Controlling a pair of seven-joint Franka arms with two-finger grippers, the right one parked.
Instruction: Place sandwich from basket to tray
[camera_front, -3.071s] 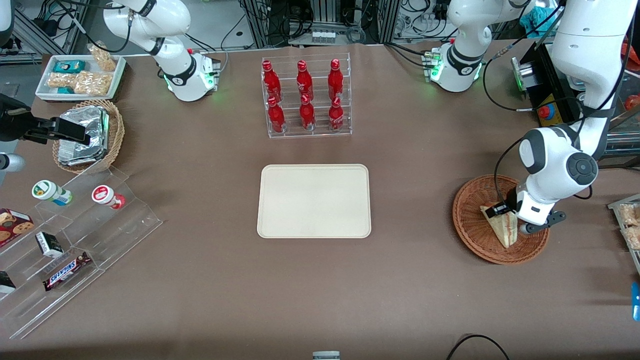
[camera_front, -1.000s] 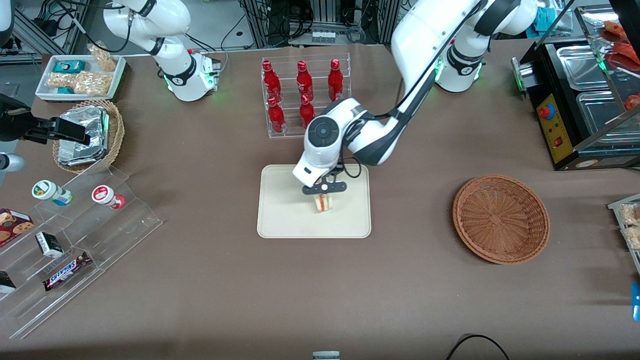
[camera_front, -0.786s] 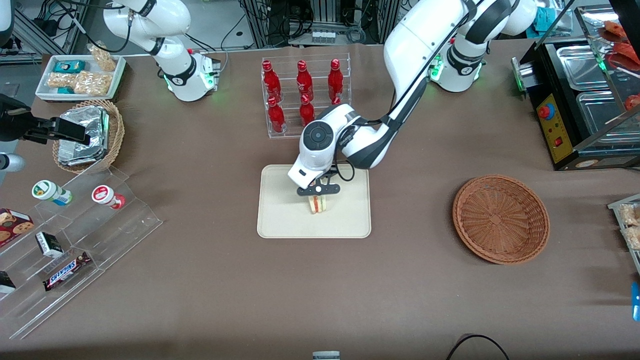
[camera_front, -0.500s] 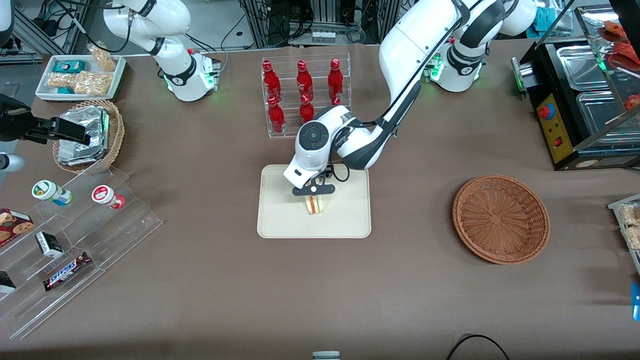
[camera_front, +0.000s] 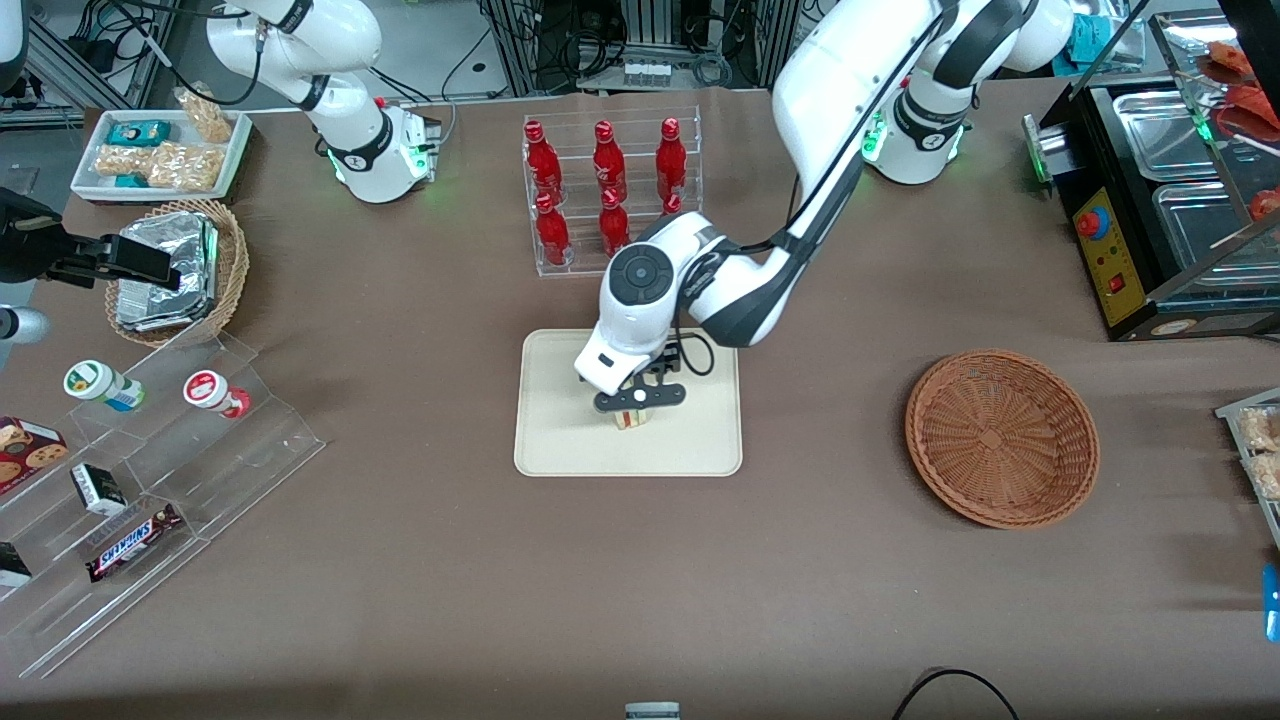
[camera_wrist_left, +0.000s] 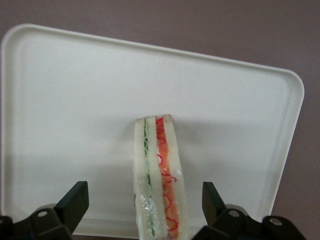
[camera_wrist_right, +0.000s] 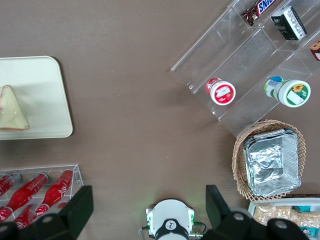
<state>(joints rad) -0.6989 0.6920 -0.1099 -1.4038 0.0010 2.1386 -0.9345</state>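
Observation:
The sandwich (camera_front: 630, 418), a wedge of white bread with red and green layers, stands on edge on the cream tray (camera_front: 560, 400), near its middle. My left gripper (camera_front: 640, 398) hangs directly over it. In the left wrist view the gripper (camera_wrist_left: 144, 200) is open: its black fingers (camera_wrist_left: 75, 202) stand well clear of the sandwich (camera_wrist_left: 157, 175) on both sides, with the tray (camera_wrist_left: 75, 100) underneath. The reddish-brown basket (camera_front: 1001, 436) lies toward the working arm's end of the table with nothing in it. The right wrist view also shows the sandwich (camera_wrist_right: 11, 109) on the tray (camera_wrist_right: 45, 95).
A clear rack of red bottles (camera_front: 611, 195) stands just farther from the front camera than the tray, close to my arm's elbow. Toward the parked arm's end are a tan basket with foil packets (camera_front: 175, 270), a stepped acrylic shelf (camera_front: 150, 470) and a white snack tray (camera_front: 160, 150).
The sandwich has gone from the basket to the tray in my gripper. In the last half second the gripper rose higher over the tray, and its fingers now stand apart from the sandwich.

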